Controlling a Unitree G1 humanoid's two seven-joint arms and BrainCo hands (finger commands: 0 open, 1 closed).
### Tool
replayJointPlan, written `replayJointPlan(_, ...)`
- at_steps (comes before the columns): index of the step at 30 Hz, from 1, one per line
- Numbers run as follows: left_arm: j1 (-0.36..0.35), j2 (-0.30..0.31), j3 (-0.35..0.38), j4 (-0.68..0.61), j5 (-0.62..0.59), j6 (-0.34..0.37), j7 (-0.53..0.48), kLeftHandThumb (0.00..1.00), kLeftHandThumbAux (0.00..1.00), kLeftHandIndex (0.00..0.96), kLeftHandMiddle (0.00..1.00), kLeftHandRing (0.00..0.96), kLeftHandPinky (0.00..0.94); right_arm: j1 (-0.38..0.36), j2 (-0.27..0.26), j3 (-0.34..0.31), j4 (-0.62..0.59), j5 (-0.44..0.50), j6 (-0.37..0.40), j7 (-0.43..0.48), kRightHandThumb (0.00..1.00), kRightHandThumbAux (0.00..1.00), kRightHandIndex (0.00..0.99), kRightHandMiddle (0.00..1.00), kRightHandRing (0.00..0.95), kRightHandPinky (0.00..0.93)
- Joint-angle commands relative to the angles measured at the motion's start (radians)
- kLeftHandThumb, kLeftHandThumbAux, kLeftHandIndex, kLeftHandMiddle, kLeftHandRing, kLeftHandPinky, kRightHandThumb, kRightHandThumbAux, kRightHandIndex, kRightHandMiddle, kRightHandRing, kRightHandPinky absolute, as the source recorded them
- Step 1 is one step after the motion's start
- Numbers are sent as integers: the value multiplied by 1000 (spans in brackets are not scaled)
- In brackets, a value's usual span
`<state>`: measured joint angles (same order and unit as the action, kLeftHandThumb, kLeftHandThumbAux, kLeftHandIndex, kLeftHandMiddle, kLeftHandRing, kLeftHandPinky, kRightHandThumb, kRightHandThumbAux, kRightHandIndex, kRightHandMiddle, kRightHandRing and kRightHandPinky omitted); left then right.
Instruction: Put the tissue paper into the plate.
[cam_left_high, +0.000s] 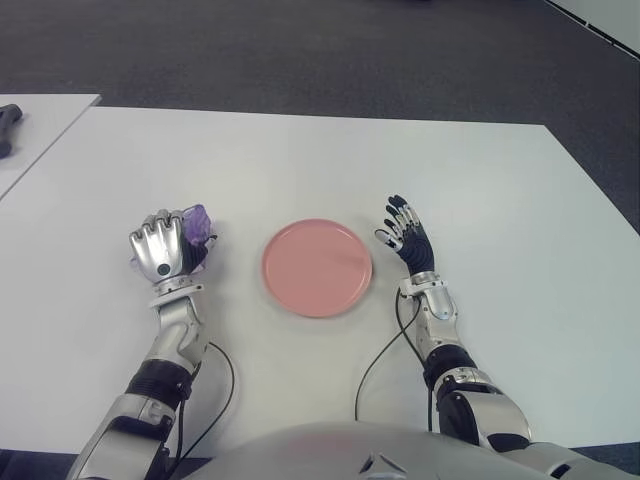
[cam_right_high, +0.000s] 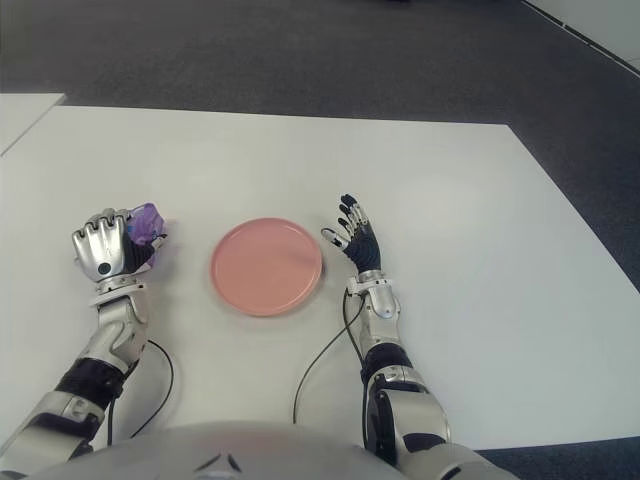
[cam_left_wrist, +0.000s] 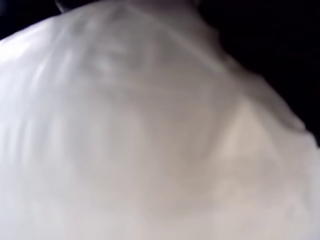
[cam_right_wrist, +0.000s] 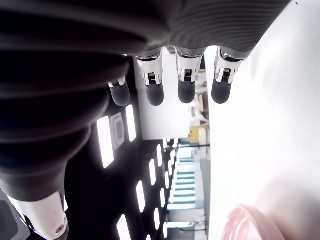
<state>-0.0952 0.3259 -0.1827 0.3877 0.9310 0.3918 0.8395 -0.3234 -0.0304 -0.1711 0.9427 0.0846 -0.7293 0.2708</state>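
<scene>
Here the white counter (cam_left_high: 300, 160) fills most of both eye views, with dark carpet beyond its far edge and a second white surface (cam_left_high: 40, 120) off its left edge, carrying a dark object at the picture's border that is too cut off to identify. About halfway between the counter's front and far edges, roughly midway between its left and right edges, lies the round pink plate (cam_left_high: 317, 267), flat and with nothing in it.

To the right of the plate, just beside its rim, the right hand (cam_left_high: 405, 236) is held upright with its fingers (cam_right_wrist: 186, 82) extended and spread, grasping nothing; its own wrist view shows four straight fingertips and a sliver of the pink plate at the lower corner. A black cable runs along the counter from each forearm toward the front edge.

To the left of the plate, apart from its rim, the left hand (cam_left_high: 166, 247) is curled into a fist with its knuckles toward the camera. It is closed around the purple tissue paper (cam_left_high: 198, 227), a crumpled wad that sticks out on the side of the fist facing the plate. The left wrist view gives only a pale blurred surface, so the grip cannot be checked there.
</scene>
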Motion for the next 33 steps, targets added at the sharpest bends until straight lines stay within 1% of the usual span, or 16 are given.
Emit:
replayJointPlan(1,9,15,-18,-79,15,8,-39,1000,628,773,460,503,812,100,0,-15,90,20,16,1,81,706,42,17,2,44)
replayJointPlan(8,-4,32,-22,-193,36,9,-70,1000,628,789,460,502,811,94,-2,-19,99,20,15,4,81,706,42,17,2,44)
replayJointPlan(15,-44,47,-19,-254,59,14,-119,1000,628,792,458,503,824,88,-5,-21,107,22,15,6,81,706,42,17,2,44)
replayJointPlan(21,-80,52,-24,-388,91,-3,-156,1000,629,788,458,503,818,87,-6,-23,110,22,14,7,81,706,42,17,2,44)
replayJointPlan(25,-99,50,-29,-401,118,-15,-139,1000,628,778,458,506,837,87,-5,-23,110,22,13,8,81,706,42,17,2,44)
replayJointPlan(29,-116,42,-34,-427,134,-20,-164,1000,628,775,455,506,835,90,-4,-22,109,21,11,7,81,706,42,17,2,44)
replayJointPlan(33,-140,50,-40,-451,155,-26,-188,1000,628,774,456,506,827,92,-3,-21,108,20,10,7,81,706,42,17,2,44)
